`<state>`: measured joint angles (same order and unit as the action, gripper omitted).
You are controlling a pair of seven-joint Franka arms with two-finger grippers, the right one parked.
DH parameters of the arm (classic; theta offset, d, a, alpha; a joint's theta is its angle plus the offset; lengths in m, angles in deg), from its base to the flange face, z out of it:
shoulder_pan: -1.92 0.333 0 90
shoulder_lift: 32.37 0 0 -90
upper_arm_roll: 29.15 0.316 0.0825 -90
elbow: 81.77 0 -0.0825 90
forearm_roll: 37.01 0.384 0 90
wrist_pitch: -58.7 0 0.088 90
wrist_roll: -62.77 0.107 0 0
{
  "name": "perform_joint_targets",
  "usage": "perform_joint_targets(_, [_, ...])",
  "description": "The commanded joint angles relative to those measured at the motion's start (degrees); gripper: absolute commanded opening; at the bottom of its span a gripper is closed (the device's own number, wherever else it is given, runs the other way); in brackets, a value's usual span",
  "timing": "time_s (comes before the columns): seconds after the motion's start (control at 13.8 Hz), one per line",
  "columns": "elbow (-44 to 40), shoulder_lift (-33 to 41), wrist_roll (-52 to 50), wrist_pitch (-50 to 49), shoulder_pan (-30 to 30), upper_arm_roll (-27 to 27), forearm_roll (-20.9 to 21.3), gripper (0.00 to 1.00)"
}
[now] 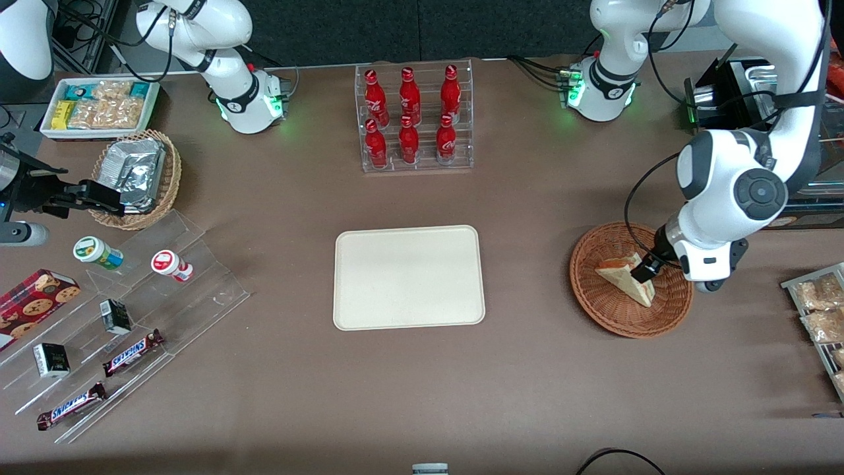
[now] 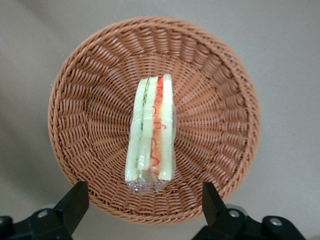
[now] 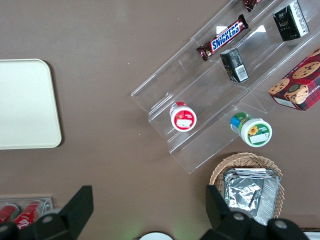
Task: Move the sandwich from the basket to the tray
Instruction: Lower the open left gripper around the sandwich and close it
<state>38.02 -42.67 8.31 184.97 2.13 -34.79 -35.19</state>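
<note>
The sandwich (image 1: 623,277) is a clear-wrapped wedge lying in the reddish-brown wicker basket (image 1: 597,307) toward the working arm's end of the table. In the left wrist view the sandwich (image 2: 151,132) rests on edge, its red and green layers showing, in the middle of the basket (image 2: 220,100). My gripper (image 1: 649,270) hangs well above the sandwich, over the basket. The gripper (image 2: 143,202) is open, with both dark fingertips still well above the sandwich and nothing between them. The cream tray (image 1: 409,277) lies empty mid-table.
A clear rack of red bottles (image 1: 414,119) stands farther from the front camera than the tray. An acrylic step shelf (image 1: 132,310) with snacks, a tan basket of foil packs (image 1: 135,175) and a white bin (image 1: 99,105) sit toward the parked arm's end. A rack of packets (image 1: 821,310) lies beside the basket.
</note>
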Motion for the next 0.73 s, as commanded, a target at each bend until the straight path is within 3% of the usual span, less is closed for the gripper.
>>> perform_joint_targets(0.0, [4.82,0.89,-1.18,4.49,-0.12,0.02,0.21,1.00])
perform_joint_targets(0.65, [5.80,-3.41,-1.36,8.63,0.32,0.11,0.21,1.00])
